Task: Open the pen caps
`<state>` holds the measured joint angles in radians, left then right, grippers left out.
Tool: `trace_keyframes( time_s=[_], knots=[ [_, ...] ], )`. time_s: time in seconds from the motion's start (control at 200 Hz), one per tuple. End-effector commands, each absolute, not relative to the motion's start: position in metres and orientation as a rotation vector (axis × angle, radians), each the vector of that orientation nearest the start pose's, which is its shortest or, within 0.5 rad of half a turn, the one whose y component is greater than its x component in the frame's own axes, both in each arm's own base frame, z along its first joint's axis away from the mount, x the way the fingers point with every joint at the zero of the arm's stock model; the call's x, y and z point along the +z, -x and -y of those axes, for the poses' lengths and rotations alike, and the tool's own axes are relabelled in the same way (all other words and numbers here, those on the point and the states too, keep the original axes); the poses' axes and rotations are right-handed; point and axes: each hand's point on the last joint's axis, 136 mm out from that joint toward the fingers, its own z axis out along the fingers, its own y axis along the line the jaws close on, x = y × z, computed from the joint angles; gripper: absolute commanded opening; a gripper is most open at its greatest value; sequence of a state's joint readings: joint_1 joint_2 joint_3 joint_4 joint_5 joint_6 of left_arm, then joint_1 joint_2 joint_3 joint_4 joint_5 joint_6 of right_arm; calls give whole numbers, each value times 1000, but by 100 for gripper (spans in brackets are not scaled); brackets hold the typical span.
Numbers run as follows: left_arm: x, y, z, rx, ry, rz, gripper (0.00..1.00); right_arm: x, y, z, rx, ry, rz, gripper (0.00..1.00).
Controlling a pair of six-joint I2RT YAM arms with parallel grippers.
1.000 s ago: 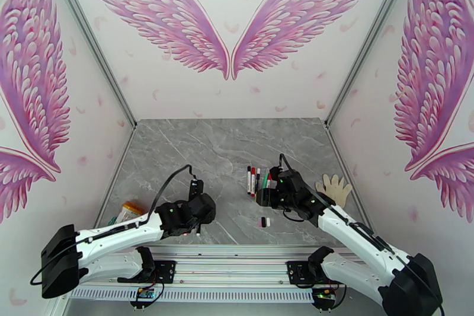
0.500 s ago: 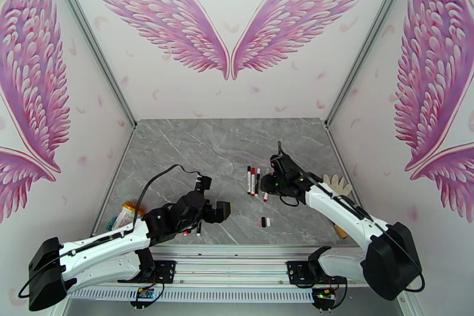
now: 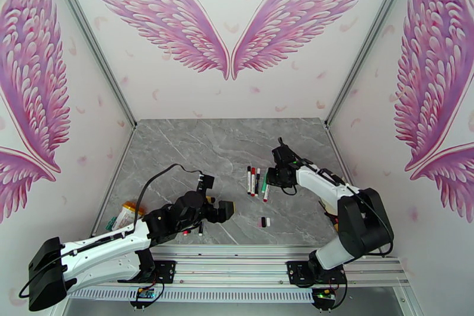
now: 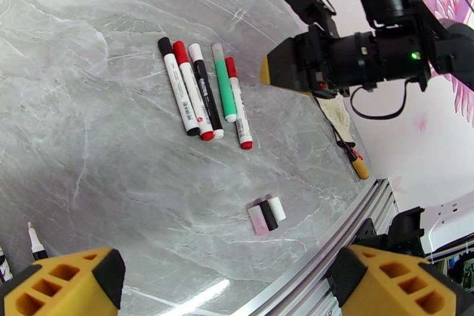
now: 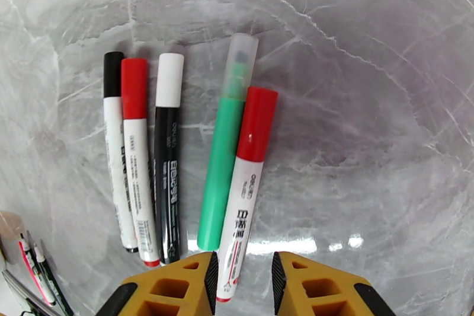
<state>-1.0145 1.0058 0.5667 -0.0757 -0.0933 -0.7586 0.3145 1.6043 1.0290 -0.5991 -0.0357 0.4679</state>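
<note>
Five capped pens [image 5: 172,151] lie side by side on the grey marble table [image 3: 195,151], also seen as pens [image 3: 256,181] and pens [image 4: 204,89]. Their caps are black, red, white, clear and red. My right gripper [image 5: 244,284] hovers over the tail of the right-hand red-capped pen [image 5: 246,175], its jaws narrowed to a small gap with nothing gripped. My left gripper [image 4: 231,287] stands wide open and holds nothing, low over the table to the near left of the pens. Three loose caps [image 4: 266,214], pink, black and white, lie together near the front edge.
An orange-yellow object [image 3: 127,211] lies at the near left. Thin uncapped pens [image 4: 35,240] rest beside my left gripper. A white glove [image 4: 335,115] and a wooden-handled tool [image 4: 355,163] lie right of the pens. The front rail [image 3: 237,249] borders the table.
The right arm folded in while its gripper stayed over the pens, and its jaws narrowed. The left gripper opened fully and moved right, toward the middle.
</note>
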Motion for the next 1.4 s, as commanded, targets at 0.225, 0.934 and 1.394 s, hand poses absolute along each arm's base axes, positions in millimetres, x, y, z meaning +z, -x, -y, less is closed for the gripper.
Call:
trace_keyframes(
  time_s=[0.225,0.934,1.394],
  knots=[
    [162,-193,281,-960,-234,-2219,99,58,-374,-122,266,-193,-2765,33],
    [135,-190,295,-968,-239,-2297,99,24,-390,-113,210,-237,-2819,30],
    [129,-190,298,-956,-236,-2314,99,13,-402,-105,123,-212,-2845,30]
  ],
)
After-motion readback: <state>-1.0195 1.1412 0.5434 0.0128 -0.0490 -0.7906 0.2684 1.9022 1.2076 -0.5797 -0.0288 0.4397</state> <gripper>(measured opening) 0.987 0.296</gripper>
